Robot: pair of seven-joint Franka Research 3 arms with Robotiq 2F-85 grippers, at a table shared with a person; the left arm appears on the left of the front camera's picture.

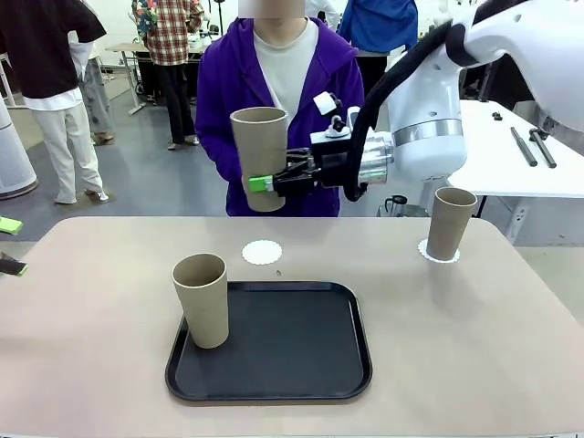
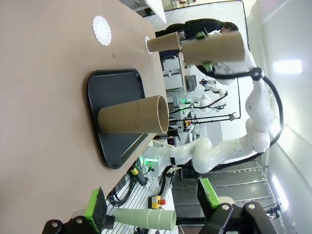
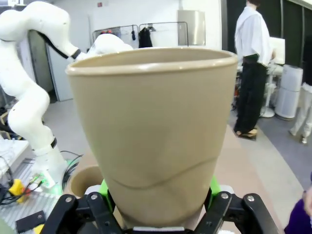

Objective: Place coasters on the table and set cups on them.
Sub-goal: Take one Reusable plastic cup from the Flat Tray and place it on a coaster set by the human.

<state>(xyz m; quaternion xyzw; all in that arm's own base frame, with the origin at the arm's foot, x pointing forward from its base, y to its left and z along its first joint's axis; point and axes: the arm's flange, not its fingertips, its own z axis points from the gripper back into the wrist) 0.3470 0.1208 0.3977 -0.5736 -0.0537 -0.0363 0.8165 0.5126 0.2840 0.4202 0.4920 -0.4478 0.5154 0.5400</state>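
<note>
My right gripper (image 1: 265, 182) is shut on a tan cup (image 1: 259, 146) and holds it upright in the air above the table's far middle. In the right wrist view that cup (image 3: 151, 126) stands large between the green pads (image 3: 212, 186). Below it a bare white coaster (image 1: 262, 252) lies on the beige table (image 1: 91, 319). A second cup (image 1: 451, 222) stands on a coaster (image 1: 426, 250) at the far right. A third cup (image 1: 203, 299) stands on the black tray (image 1: 292, 351). My left gripper (image 1: 9, 246) hangs open at the left edge, holding nothing; its pads (image 2: 96, 208) are well away from the tray cup (image 2: 134, 116).
A person in a purple hoodie (image 1: 228, 82) stands at the table's far side, right behind the raised cup. A white table (image 1: 511, 155) with tools sits at the back right. Open tabletop lies to the left and right of the tray.
</note>
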